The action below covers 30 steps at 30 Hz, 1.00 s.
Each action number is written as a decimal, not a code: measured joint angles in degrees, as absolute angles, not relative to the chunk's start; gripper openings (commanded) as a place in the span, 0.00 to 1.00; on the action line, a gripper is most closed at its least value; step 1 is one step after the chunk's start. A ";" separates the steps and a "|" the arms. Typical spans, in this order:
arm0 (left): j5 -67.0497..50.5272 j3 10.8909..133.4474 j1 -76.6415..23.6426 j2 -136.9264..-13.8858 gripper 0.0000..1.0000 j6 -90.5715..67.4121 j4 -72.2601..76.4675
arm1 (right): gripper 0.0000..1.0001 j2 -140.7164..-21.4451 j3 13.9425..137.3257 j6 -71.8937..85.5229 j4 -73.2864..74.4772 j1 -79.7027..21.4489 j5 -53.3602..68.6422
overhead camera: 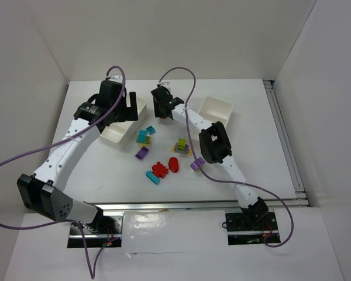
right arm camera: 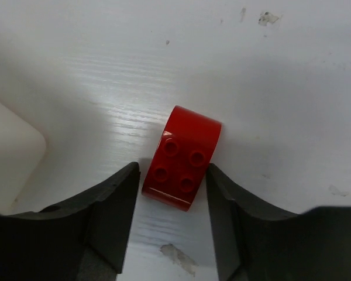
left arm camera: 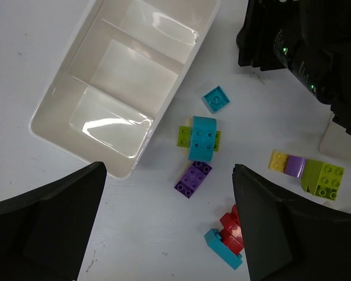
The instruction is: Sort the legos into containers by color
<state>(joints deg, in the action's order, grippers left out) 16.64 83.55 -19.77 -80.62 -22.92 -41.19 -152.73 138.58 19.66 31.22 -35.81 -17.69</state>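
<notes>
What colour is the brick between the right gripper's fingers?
The brick is red; right wrist view shows it best.

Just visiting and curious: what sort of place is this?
Likely a robotics lab bench: two arms bolted to a white table, walled by plain white panels, with toy bricks and trays.

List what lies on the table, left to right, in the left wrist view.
In order: white tray → cyan-and-lime cluster → yellow-purple-lime cluster. Left out, since they overlap the middle one sideways: purple brick, small cyan brick, red-and-cyan cluster.
</notes>
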 measured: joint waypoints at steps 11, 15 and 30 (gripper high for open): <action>16.91 82.89 -19.77 -80.62 1.00 -22.92 -41.21 | 0.26 -152.44 138.67 19.64 31.38 -36.29 -20.14; 17.26 82.89 -19.77 -80.62 1.00 -22.92 -41.23 | 0.26 -148.00 135.24 19.44 31.51 -35.75 -19.07; 12.14 84.75 -23.27 -91.09 1.00 -24.27 -41.78 | 0.27 -108.99 105.67 19.70 27.86 -18.00 -19.94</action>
<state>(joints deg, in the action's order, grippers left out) 12.14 84.75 -23.27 -91.09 -24.27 -41.78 -108.99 105.67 19.70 27.86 -18.00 -19.94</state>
